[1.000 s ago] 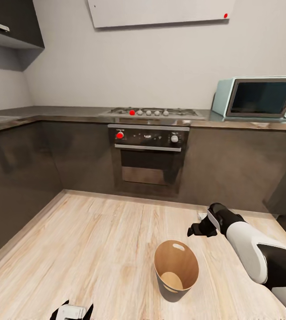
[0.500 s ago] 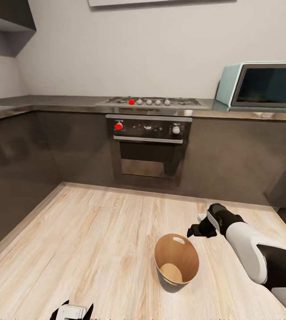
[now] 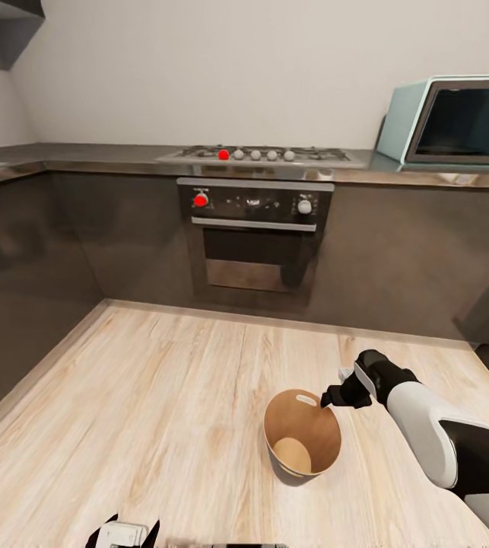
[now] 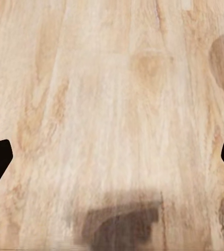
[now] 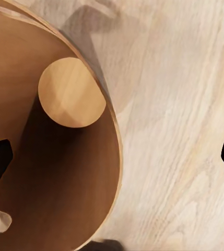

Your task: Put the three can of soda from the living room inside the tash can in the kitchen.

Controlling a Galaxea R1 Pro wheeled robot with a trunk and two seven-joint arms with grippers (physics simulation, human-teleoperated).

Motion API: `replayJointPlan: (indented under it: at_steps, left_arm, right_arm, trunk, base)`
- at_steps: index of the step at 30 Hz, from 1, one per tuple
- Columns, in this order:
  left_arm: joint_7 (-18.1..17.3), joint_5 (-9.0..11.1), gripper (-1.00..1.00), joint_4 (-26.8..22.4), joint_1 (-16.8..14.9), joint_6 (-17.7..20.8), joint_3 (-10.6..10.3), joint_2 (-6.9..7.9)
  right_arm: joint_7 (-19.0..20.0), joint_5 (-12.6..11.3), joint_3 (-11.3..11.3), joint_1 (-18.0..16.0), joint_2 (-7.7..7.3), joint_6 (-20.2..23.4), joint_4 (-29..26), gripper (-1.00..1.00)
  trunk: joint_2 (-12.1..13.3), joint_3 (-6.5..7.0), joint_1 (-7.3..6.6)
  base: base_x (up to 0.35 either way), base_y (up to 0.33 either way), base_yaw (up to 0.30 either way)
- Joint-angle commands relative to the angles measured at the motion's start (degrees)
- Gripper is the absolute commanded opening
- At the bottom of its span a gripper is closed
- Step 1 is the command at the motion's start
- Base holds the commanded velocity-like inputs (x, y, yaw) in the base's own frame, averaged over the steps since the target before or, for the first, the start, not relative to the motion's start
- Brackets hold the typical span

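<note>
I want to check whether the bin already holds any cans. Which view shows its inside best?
The right wrist view: it looks down into the bin onto its bare round bottom, no can visible. The head view shows the whole bin on the floor, smaller, beside the right gripper.

The right arm [image 3: 427, 426] is glossy white with black segments and a black gripper [image 3: 334, 398].

Home kitchen: oven [image 3: 254, 242], gas hob [image 3: 259, 155], dark cabinets [image 3: 415, 262], probably microwave [image 3: 457, 120].
</note>
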Motion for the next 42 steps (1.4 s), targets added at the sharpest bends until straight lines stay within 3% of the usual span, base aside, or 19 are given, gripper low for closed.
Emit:
replayJointPlan:
  at_steps: [1,14,21,35,42]
  left_arm:
    - [0.01,0.00,1.00,0.00,0.00,0.00,-0.01,0.00]
    - [-0.01,0.12,1.00,0.00,0.00,0.00,-0.01,0.00]
    - [-0.03,0.17,1.00,0.00,0.00,0.00,-0.01,-0.02]
    - [-0.03,0.18,1.00,0.00,0.00,0.00,0.03,-0.09]
    - [-0.01,0.18,1.00,0.00,0.00,0.00,0.06,-0.09]
  right_arm:
    - [0.00,-0.01,0.00,0.00,0.01,0.00,0.01,1.00]
    - [-0.01,0.00,0.00,0.02,0.15,-0.08,0.12,1.00]
    - [-0.01,0.00,0.05,0.32,0.16,-0.08,-0.11,1.00]
    - [-0.01,0.00,0.08,0.83,0.19,-0.08,-0.39,1.00]
    - [-0.01,0.00,0.08,0.89,0.22,-0.08,-0.40,1.00]
  trunk:
    - [-0.02,-0.23,0.02]
    - [-0.19,-3.11,0.36]
    - [-0.19,-3.11,0.36]
    - [-0.38,-6.21,0.72]
    - [-0.38,-6.21,0.72]
  base:
    - [0.000,0.000,0.000]
    - [0.000,0.000,0.000]
    - [0.000,0.000,0.000]
    - [0.000,0.000,0.000]
    - [0.000,0.000,0.000]
